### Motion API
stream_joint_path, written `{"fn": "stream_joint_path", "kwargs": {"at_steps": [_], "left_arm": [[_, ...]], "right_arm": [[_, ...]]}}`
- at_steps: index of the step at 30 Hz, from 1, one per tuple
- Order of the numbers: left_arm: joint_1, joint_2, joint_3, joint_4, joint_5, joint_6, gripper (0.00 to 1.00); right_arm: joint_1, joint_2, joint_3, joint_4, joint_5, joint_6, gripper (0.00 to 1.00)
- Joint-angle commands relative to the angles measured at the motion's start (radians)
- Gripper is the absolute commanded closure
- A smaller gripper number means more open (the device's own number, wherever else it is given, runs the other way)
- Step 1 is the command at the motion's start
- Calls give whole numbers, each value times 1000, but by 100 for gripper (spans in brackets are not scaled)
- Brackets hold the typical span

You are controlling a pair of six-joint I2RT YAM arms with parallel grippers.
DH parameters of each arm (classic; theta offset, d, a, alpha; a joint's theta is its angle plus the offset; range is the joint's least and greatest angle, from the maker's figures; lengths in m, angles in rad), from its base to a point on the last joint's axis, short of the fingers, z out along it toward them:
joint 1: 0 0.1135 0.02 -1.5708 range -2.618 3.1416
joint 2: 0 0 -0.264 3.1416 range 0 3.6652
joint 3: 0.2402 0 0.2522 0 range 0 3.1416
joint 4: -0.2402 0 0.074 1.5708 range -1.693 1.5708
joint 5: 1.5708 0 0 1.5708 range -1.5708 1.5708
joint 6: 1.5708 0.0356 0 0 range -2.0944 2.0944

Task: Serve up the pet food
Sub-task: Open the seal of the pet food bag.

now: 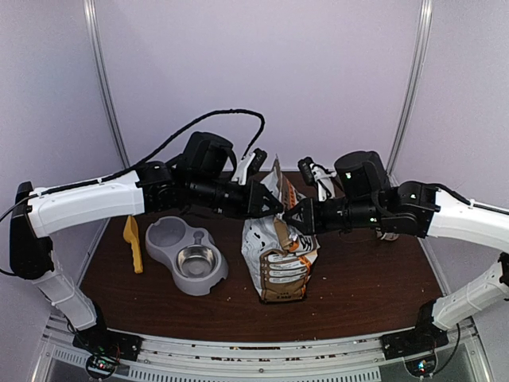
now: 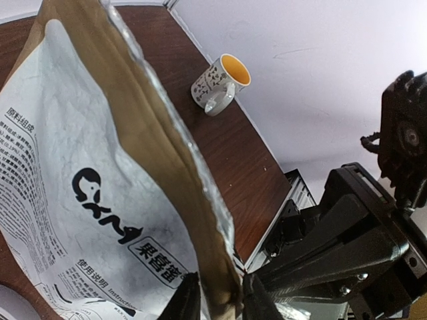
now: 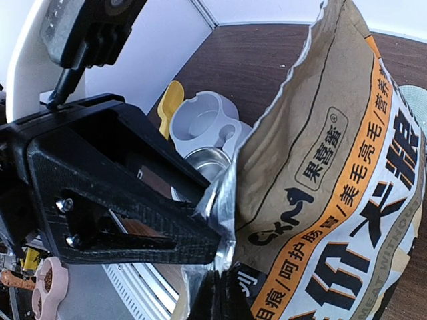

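Right jaws clamp bag (image 1: 280, 263) rim; left jaws narrow astride it, grip unclear; bowl (image 1: 161, 251) beside bag.

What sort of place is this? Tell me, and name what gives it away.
Probably a lab robot cell staged for pet feeding: plain enclosure walls, a double pet bowl, a pet food bag.

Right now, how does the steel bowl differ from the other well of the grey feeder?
The steel bowl is shiny metal; the other well is dull grey plastic. The steel bowl sits nearer the bag; the other well sits nearer the scoop. The steel bowl's rim is plain; the other well's wall is raised, with notches. Both are round, sit in one feeder, and show no kibble.
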Motion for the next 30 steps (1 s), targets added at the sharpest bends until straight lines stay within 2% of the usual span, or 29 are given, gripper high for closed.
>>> {"fn": "stream_joint_path", "kwargs": {"at_steps": [1,6,9,13,16,21,24,26,30], "left_arm": [[-3,-17,19,2,8,-11,74],[-5,-32,8,2,-3,-11,59],[-8,-38,6,2,-10,-12,57],[-14,-36,5,2,-11,-16,65],[-18,-26,8,2,-8,-15,75],[-25,-3,22,0,5,-15,78],[-30,4,30,-1,5,-14,93],[-30,1,31,-1,-1,-13,98],[-31,-12,28,-1,-23,-7,100]], "right_arm": [[3,-22,-12,-27,-27,-3,100],[3,-32,-23,-18,-20,8,100],[3,-35,-30,-19,-24,11,100],[4,-42,-34,-18,-20,13,100],[3,-43,-33,-15,-33,13,100],[4,-41,-33,-11,-54,10,100],[4,-43,-33,-14,-57,8,100],[6,-47,-30,-26,-49,8,100],[8,-67,-21,-88,29,10,100]]}}
